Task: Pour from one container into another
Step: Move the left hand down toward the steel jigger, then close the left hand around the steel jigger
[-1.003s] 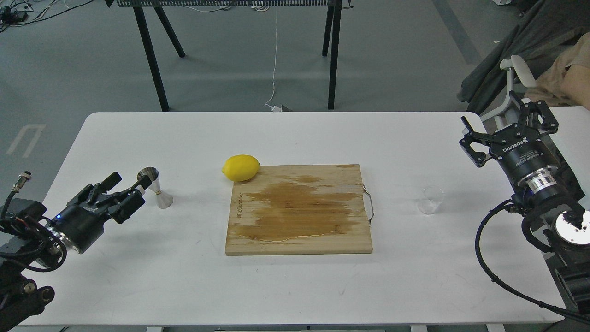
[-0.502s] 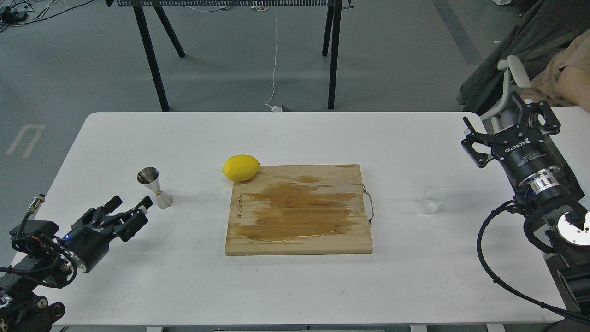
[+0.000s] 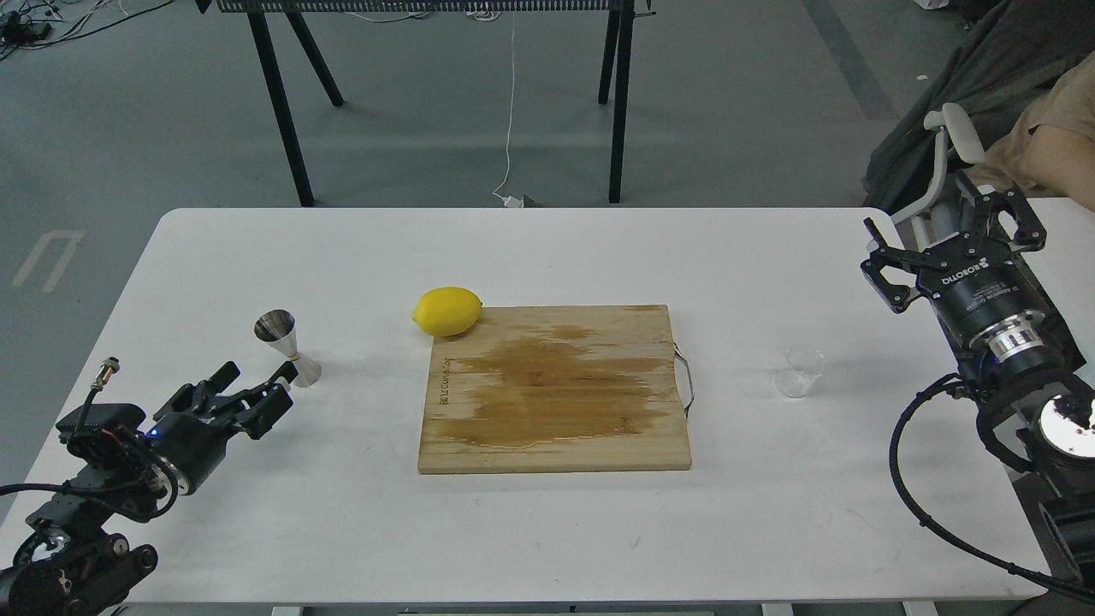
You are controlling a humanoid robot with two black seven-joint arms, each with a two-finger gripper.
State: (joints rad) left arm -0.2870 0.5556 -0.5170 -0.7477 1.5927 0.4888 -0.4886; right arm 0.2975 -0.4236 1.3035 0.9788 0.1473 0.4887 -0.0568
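L gripper (image 3: 254, 383) fingers spread, empty; steel jigger (image 3: 287, 347) upright just past its tips, not touching. R gripper (image 3: 949, 236) also spread, empty, up near the table (image 3: 547, 248) edge; clear cup (image 3: 800, 371) stands nearer the camera and inboard of it, apart. Wet cutting board (image 3: 554, 389) w/ lemon (image 3: 447, 310) at its corner sits btwn both grippers.

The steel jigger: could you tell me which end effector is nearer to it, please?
Left. The left end effector sits just in front of the jigger; the right end effector is across the table, far right.
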